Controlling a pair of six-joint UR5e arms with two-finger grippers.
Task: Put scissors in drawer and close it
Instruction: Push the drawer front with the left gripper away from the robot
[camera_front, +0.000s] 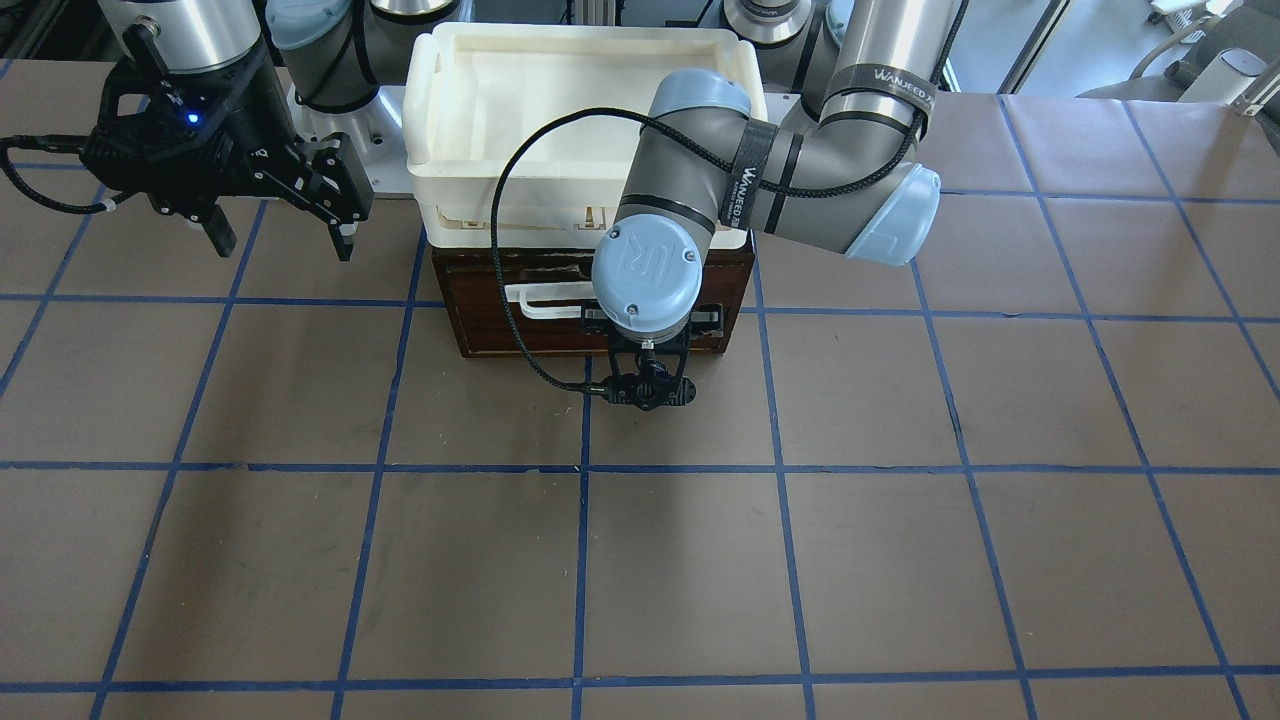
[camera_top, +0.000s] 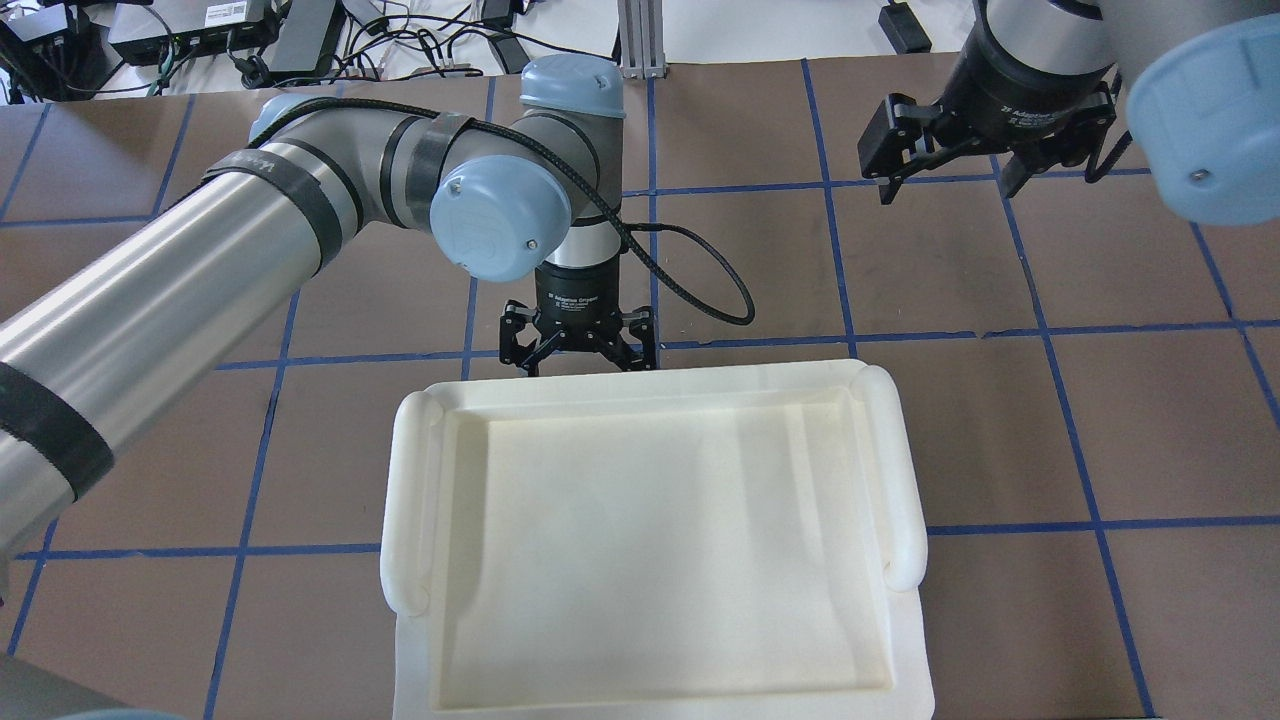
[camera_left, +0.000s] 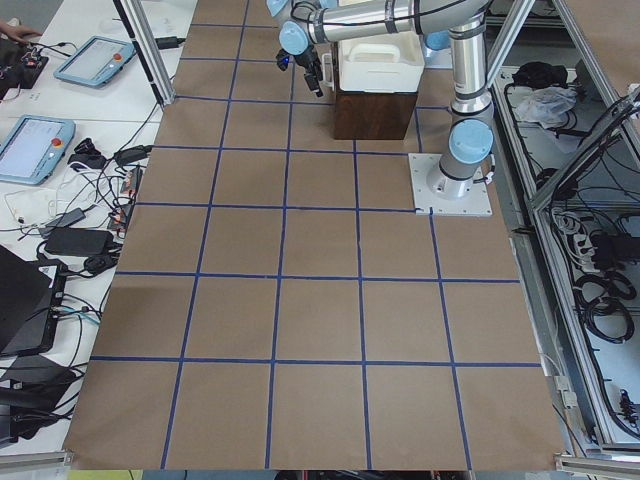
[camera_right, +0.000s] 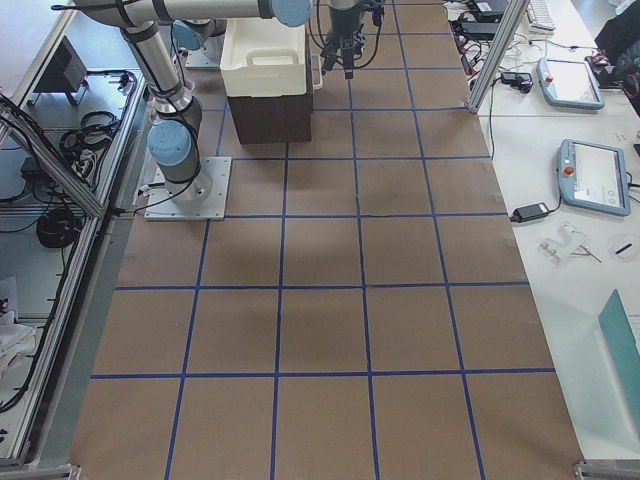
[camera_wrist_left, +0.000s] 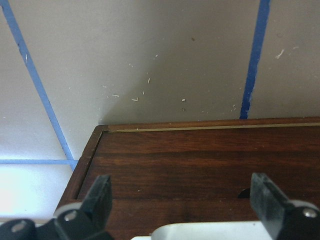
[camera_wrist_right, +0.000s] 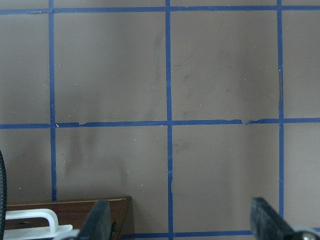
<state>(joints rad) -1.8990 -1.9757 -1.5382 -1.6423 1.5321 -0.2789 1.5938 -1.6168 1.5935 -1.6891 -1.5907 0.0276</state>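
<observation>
The left claw (camera_wrist_left: 182, 189) hangs spread wide, holding nothing, just before the drawer (camera_wrist_left: 200, 160), whose front looks flush and shut. The scissors show nowhere, presumably inside. Well off to its side, the right claw (camera_front: 283, 245) gapes empty. Little seems left to do.

Drawer (camera_front: 480, 325): front flush with its cabinet, no gap to reach through.
Handle (camera_front: 530, 300): 1 end bare, the other hidden under the left arm's wrist (camera_front: 645, 280).
Left gripper (camera_top: 585, 365): hangs just before the drawer front, fingers spread wide.
White bin (camera_top: 650, 540): sits on the cabinet and bars any way in from above.
Right gripper (camera_front: 280, 238): fingers apart, beside the bin, well apart from the left gripper.
Table (camera_front: 700, 580): broad room on the operators' side of the drawer.
</observation>
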